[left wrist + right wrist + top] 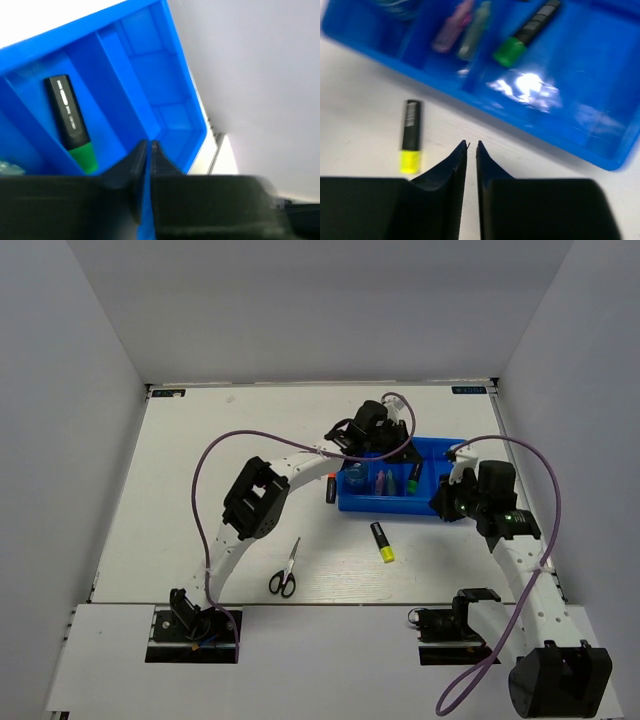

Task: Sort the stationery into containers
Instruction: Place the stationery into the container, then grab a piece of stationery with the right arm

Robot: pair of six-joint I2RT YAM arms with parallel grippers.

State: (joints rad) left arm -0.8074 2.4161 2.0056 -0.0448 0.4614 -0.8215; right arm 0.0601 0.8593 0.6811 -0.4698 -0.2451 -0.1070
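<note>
The blue tray [432, 452] stands right of centre. In it lie a pink highlighter [380, 481], a pale green one [392, 483] and a green-capped black one [412, 475]. My left gripper [388, 450] is over the tray's far side. In the left wrist view it [149, 145] is shut and empty above the tray, beside the green-capped highlighter [70, 117]. My right gripper [444, 502] is shut and empty, well above the table at the tray's front right; in its own view [471, 145] the yellow-capped highlighter [410, 135] lies to its left.
The yellow-capped highlighter [382, 542] lies on the table in front of the tray. An orange-capped highlighter [331, 488] lies against the tray's left end. The black-handled scissors [285, 570] lie near the front edge. White walls enclose the table.
</note>
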